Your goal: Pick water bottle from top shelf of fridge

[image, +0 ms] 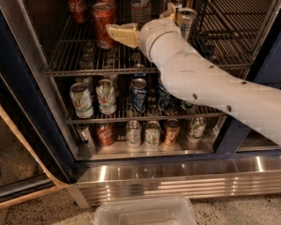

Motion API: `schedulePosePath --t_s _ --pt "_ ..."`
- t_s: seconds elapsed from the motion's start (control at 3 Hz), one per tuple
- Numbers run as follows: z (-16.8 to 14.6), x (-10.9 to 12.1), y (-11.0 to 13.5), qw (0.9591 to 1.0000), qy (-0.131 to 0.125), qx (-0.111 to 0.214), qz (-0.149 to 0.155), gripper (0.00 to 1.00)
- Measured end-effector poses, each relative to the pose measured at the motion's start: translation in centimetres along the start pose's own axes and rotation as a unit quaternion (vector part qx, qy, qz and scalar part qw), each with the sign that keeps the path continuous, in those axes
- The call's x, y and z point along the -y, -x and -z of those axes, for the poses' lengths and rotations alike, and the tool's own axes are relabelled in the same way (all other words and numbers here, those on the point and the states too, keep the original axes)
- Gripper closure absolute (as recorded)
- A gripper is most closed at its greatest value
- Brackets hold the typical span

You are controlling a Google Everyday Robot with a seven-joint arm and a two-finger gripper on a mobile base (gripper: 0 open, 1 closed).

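The water bottle (140,3) stands at the back of the top shelf (75,55) of the fridge (178,175); its clear ribbed body and reddish label band show, while its cap is cut off by the top edge. My gripper (144,23) reaches in over the top shelf on the white arm, just in front of and below the bottle. It is open: one tan finger (122,34) points left beside a red cola can (104,25), the other (170,12) rises on the right by a silver can (185,22). Nothing is held.
Another red cola can (76,3) stands at the back left of the top shelf. The lower racks hold several cans (107,95). The open fridge door (9,139) is at the left. A clear plastic bin (145,212) sits on the floor in front.
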State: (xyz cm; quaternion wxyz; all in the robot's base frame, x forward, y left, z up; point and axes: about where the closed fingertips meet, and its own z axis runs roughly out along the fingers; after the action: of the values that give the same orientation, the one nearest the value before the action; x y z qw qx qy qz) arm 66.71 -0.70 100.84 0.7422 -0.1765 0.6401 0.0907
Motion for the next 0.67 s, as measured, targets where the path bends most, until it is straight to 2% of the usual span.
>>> schedulePosePath --t_s 0.67 --pt "-0.57 -0.21 0.23 1.0 0.003 0.0 0.002 0.25"
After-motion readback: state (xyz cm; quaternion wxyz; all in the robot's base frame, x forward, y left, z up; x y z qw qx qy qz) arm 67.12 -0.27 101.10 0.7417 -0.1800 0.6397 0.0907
